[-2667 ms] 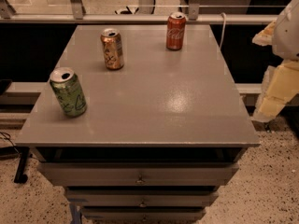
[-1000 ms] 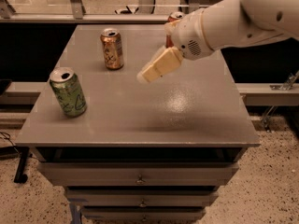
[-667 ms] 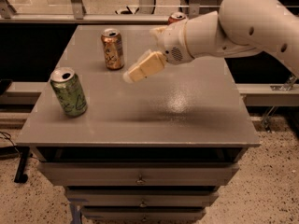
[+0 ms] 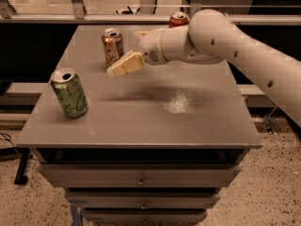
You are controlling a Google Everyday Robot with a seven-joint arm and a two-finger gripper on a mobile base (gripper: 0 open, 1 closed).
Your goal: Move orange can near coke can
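Observation:
The orange can (image 4: 112,47) stands upright at the back left of the grey table top (image 4: 141,112). The coke can (image 4: 178,18) stands at the back edge, right of centre; only its top shows above my arm. My gripper (image 4: 128,51) hangs just right of the orange can at can height, open and empty. One cream finger (image 4: 124,65) points down-left, close in front of the can. The other finger (image 4: 139,33) is behind it. The white arm (image 4: 225,46) reaches in from the right.
A green can (image 4: 69,92) stands upright near the front left edge of the table. Drawers (image 4: 141,178) sit below the top. A rail and glass panels (image 4: 94,6) run behind the table.
My arm has come in from the right and swept left across the table. The gripper has moved from the table's middle to right beside the orange can. The cans have not moved.

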